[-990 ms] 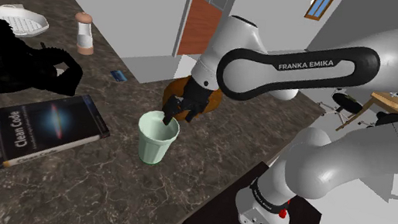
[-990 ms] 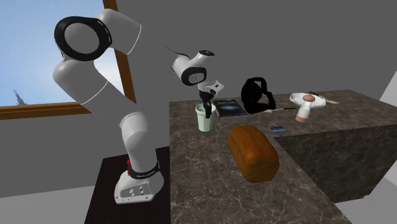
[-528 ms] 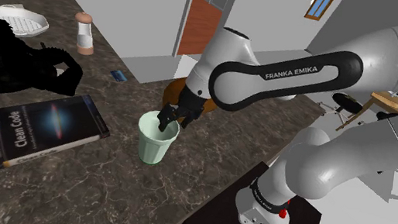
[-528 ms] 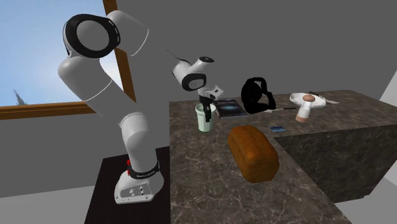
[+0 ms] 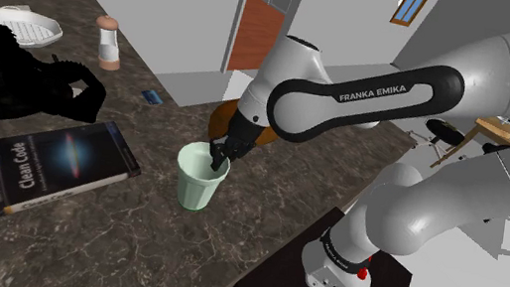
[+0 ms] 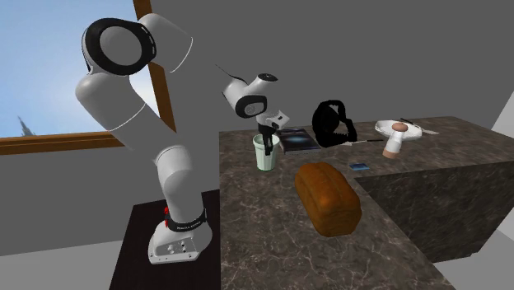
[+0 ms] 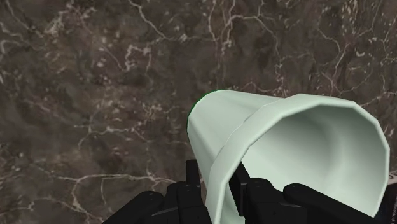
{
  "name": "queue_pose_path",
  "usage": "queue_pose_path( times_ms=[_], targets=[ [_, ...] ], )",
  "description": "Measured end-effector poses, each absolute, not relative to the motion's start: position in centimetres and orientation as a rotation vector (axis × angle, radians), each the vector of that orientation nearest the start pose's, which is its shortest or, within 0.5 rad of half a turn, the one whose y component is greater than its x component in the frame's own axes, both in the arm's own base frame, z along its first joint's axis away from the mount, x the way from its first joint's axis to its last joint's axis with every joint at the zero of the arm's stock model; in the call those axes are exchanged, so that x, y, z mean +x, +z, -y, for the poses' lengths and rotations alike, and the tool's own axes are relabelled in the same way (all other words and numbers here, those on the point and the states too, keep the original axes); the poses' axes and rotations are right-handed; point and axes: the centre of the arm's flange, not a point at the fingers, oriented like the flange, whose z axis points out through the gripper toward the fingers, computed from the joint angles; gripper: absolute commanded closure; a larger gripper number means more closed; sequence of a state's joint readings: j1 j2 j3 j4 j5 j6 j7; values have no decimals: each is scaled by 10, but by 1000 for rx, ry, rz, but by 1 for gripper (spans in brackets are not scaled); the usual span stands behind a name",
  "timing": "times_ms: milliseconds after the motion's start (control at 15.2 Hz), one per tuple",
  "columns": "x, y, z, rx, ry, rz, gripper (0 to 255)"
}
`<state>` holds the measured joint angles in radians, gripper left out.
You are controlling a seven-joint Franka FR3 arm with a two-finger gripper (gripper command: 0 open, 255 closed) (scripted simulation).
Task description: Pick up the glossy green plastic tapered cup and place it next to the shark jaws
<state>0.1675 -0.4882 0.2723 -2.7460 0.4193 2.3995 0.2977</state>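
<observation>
The pale green tapered cup [image 5: 200, 186] stands upright on the dark marble counter [image 5: 121, 241], close to its edge by the stand. My black gripper [image 5: 217, 153] comes down on the cup's rim and is shut on its wall, one finger inside and one outside. In the wrist view the gripper [image 7: 216, 181] clasps the cup [image 7: 305, 146] at its wall. From the second exterior view the cup [image 6: 264, 156] sits under the gripper [image 6: 270, 147]. The black shark jaws [image 5: 13, 23] lie behind the book, also seen as shark jaws [image 6: 395, 128].
A book [image 5: 55, 165] lies left of the cup in the shoulder view. A black shape [image 5: 11, 78] sits behind it. A brown loaf [image 6: 328, 196] lies beside the cup. A small shaker [image 5: 107, 42] and a blue card [image 5: 150, 96] stand farther back.
The gripper came down onto the cup's rim, and its fingers went from apart to shut on the cup's wall. The cup has not moved.
</observation>
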Motion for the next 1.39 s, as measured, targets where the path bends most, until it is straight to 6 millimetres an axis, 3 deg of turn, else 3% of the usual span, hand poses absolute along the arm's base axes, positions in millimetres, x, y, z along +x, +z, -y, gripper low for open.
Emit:
queue_pose_path(
  times_ms=[528,1386],
  targets=[
    [343,375,-158,-2915,-105,-250,255],
    [342,440,-157,-2914,-105,-250,255]
  ],
)
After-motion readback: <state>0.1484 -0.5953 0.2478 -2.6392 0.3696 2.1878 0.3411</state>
